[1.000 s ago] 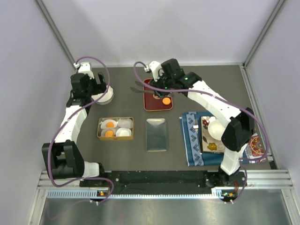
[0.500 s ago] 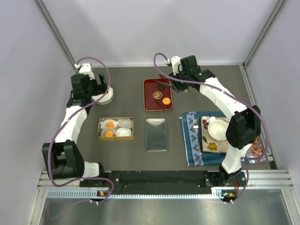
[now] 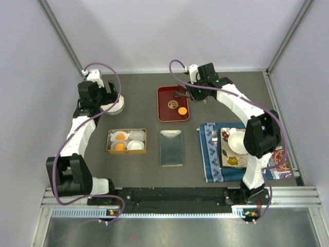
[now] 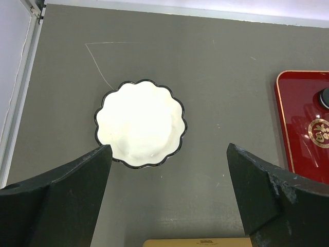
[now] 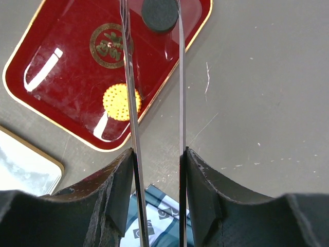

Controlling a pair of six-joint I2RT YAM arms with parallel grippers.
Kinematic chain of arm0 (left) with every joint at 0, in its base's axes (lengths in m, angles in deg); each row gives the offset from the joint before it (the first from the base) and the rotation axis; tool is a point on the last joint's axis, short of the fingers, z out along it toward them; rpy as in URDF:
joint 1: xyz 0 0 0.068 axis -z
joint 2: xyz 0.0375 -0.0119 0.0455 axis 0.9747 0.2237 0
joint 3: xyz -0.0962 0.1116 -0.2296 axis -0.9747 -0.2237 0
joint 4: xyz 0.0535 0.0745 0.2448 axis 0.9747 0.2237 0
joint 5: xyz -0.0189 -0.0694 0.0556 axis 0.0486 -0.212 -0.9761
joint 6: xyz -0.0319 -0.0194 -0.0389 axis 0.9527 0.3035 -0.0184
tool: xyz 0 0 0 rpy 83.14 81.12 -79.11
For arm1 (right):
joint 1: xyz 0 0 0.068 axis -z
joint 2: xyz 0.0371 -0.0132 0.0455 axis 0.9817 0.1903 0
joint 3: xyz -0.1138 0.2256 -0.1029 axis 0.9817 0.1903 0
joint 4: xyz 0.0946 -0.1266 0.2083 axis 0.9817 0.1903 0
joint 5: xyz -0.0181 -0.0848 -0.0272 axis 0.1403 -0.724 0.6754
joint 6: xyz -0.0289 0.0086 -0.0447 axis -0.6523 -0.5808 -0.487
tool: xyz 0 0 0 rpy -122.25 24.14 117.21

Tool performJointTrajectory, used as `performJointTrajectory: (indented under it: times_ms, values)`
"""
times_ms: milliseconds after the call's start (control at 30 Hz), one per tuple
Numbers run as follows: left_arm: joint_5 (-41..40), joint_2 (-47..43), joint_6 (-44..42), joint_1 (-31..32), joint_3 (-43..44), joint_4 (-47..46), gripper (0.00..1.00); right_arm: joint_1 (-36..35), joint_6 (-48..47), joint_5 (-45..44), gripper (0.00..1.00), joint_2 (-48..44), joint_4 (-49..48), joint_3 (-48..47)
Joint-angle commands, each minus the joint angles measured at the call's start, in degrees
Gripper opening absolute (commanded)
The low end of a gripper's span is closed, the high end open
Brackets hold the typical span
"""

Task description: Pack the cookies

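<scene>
Found the black cookie (image 5: 160, 14) at the far end of the red tray (image 5: 61, 82), between the two thin blades of the tongs (image 5: 180, 92): close against the right blade, with a strip of tray showing toward the left one. Could not tell whether it was pinched or only straddled. Saw one orange cookie (image 5: 119, 102) flat on the same tray, just left of the left blade.

From overhead, made out that black cookie (image 3: 178, 94) only as a dark spot by the right gripper (image 3: 193, 92), but picked up what the wrist views missed: two more orange cookies (image 3: 120, 136) in the left half of the box (image 3: 109, 143), with two white paper cups (image 3: 135, 135) beside them. From the left wrist, caught only a sliver of the black cookie (image 4: 325, 98) at the picture's right edge.

Noted the tray's right rim crossing under the right blade, with bare table (image 5: 257, 77) beyond. Saw the silver tray (image 3: 171, 147) and blue cloth (image 3: 208, 149) nearer the arms, apart from the red tray.

Saw the right gripper (image 5: 158, 154) pressed against the outer faces of both blades, clamping the tongs. Saw the left gripper (image 4: 168, 149) spread wide, holding nothing, with the scalloped white dish (image 4: 140, 123) just beyond its left fingertip.
</scene>
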Motion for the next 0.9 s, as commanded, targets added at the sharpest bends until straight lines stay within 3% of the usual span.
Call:
performJointTrajectory:
  times_ms: [0,867]
  values:
    - [0.8,-0.9,0.1,-0.5,-0.2,-2.5,0.99,0.9,0.5,0.8,0.44,1.5,-2.6,-2.8]
    - [1.2,0.1,0.1,-0.4,0.2,-2.7,0.99,1.8,0.5,1.8,0.44,6.1,-3.1,-5.0]
